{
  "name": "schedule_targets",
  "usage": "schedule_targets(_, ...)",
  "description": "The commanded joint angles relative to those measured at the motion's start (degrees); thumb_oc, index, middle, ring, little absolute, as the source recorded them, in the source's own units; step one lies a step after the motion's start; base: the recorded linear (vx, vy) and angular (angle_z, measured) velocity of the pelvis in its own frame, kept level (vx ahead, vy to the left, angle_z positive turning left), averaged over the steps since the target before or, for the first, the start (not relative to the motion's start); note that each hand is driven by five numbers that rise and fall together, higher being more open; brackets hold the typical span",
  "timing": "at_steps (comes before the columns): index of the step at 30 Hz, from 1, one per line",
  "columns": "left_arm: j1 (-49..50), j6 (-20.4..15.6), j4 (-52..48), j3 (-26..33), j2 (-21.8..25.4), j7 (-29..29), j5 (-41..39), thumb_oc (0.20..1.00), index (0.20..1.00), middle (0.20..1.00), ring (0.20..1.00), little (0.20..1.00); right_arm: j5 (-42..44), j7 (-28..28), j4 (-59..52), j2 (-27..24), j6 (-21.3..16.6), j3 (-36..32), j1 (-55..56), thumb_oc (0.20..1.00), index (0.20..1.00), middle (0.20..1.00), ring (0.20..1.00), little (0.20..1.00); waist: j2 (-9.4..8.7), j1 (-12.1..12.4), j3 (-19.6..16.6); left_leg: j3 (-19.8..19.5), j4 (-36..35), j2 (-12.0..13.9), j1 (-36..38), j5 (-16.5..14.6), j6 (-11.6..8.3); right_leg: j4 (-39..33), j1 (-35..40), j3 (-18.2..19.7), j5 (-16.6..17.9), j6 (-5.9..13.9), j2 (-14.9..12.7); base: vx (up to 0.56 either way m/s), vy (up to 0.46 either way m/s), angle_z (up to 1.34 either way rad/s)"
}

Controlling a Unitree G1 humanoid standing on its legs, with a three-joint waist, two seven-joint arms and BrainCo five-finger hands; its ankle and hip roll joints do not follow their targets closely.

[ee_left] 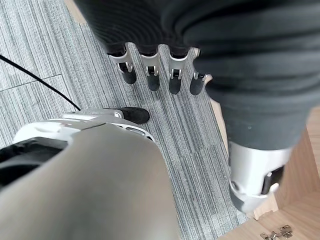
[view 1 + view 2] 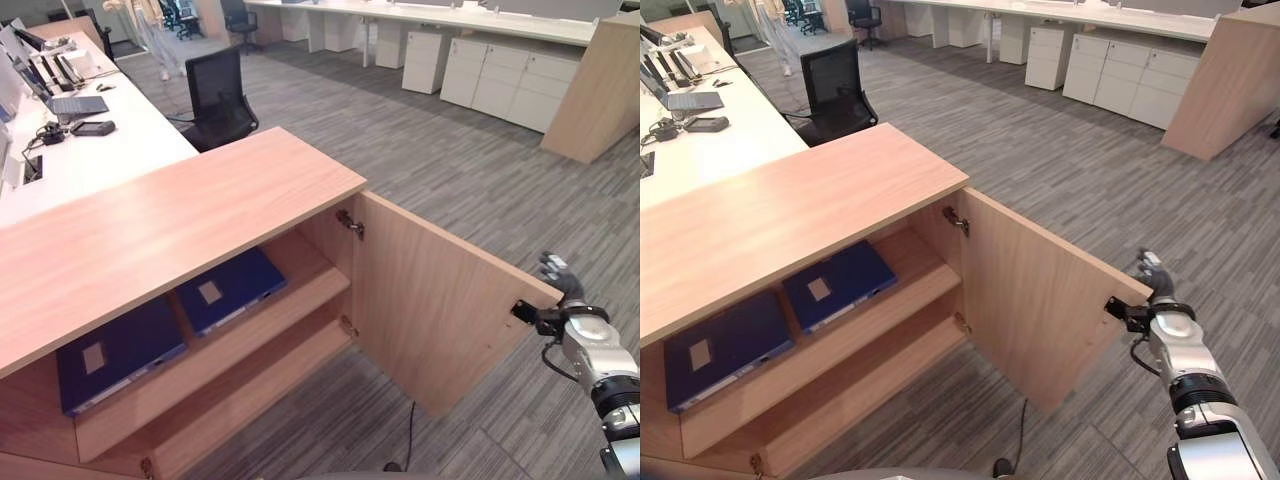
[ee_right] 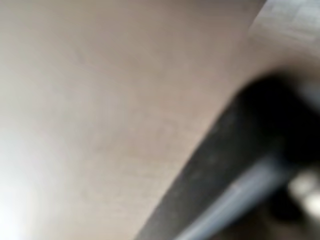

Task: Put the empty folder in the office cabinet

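The office cabinet of light wood stands with its right door swung wide open. Two dark blue folders lie flat on its upper shelf, one nearer the door and one further left. The lower shelf looks bare. My right hand is at the free upper corner of the open door, against its outer face; the right wrist view is pressed close to the wood. My left hand hangs over the grey carpet with relaxed fingers, holding nothing.
A white desk with a laptop runs behind the cabinet, with a black office chair beside it. White drawer units and a wooden panel stand far back. Open carpet lies right of the door.
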Motion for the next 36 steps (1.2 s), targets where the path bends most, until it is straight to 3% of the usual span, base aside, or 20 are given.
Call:
schedule_targets(1,-1.52,-0.33,4.49,-0.43,3.89,-1.02,1.07,1.000,1.000,1.000,1.000,1.000,2.20,9.74,-5.47,6.95,-1.84,8.84,-4.80,1.000,1.000,1.000,1.000,1.000,-5.32,1.53,-2.08,-3.07,-0.98,-0.72,-0.48,1.46,-3.35,0.42,3.29,-2.45,-6.87,-1.13,1.49,0.00,-0.003,-0.05)
schedule_targets(6,-1.82,-0.11,4.75,-0.42,3.99,-0.96,1.28,1.000,1.000,1.000,1.000,1.000,5.38,13.05,-7.50,12.02,-1.20,14.96,-5.92,1.000,1.000,1.000,1.000,1.000,-5.25,2.24,-2.01,-3.43,-1.18,-0.91,-0.55,1.76,-3.50,0.42,3.55,-3.01,-6.75,-1.10,1.15,0.00,0.001,-0.02)
schedule_targets(11,-2.20,-0.05,4.84,-0.21,4.14,-0.79,1.64,1.000,1.000,1.000,1.000,1.000,1.78,15.25,-9.86,14.17,0.01,22.07,-7.41,1.000,1.000,1.000,1.000,1.000,-5.05,2.58,-1.84,-3.53,-1.49,-1.02,-0.48,1.96,-3.67,0.42,3.69,-3.40,-6.60,-1.03,0.84,0.01,0.006,-0.04)
schedule_targets(15,-2.65,-0.13,4.95,0.52,4.36,-0.19,2.08,1.000,1.000,1.000,1.000,1.000,0.53,18.99,-16.32,14.01,1.29,28.49,-7.52,1.000,1.000,1.000,1.000,1.000,-5.07,2.67,-1.58,-3.81,-1.47,-1.10,-0.40,1.91,-3.74,0.42,3.83,-3.80,-6.46,-0.98,0.60,0.00,0.002,-0.01)
schedule_targets(19,-3.41,0.04,5.67,1.12,4.70,0.82,3.15,1.000,1.000,1.000,1.000,1.000,5.38,23.98,-25.20,17.98,2.80,35.63,-7.39,1.000,1.000,1.000,1.000,1.000,-5.28,3.28,-1.36,-4.14,-1.57,-1.02,0.01,1.57,-3.79,0.42,4.17,-4.19,-6.41,-0.89,0.32,0.02,0.007,0.14)
schedule_targets(23,-3.84,0.10,5.74,1.00,4.71,1.66,3.10,1.000,1.000,1.000,1.000,1.000,9.25,24.02,-26.76,22.68,2.55,37.27,-6.96,1.000,1.000,1.000,1.000,1.000,-5.50,3.72,-1.49,-4.25,-1.53,-1.00,-0.11,1.65,-3.72,0.42,4.14,-4.40,-6.31,-0.91,0.11,0.00,0.002,0.03)
schedule_targets(26,-4.62,0.22,6.00,-0.06,4.24,2.45,3.24,1.000,1.000,1.000,1.000,1.000,12.52,22.69,-25.10,29.38,2.41,38.60,-5.32,1.000,1.000,1.000,1.000,1.000,-5.72,4.09,-1.75,-4.44,-1.58,-0.96,-0.23,1.65,-3.67,0.42,4.03,-4.46,-6.27,-0.93,0.04,0.01,0.001,0.16)
schedule_targets(36,-4.77,-0.55,4.69,-0.30,3.09,1.71,0.37,1.000,1.000,1.000,1.000,1.000,6.32,23.63,-21.59,30.44,3.71,42.45,-3.83,1.000,1.000,1.000,1.000,1.000,-6.70,5.36,-0.35,-6.15,0.37,-0.73,-2.22,1.78,-3.77,0.49,3.58,-5.48,-6.28,-0.98,0.00,0.00,-0.015,0.07)
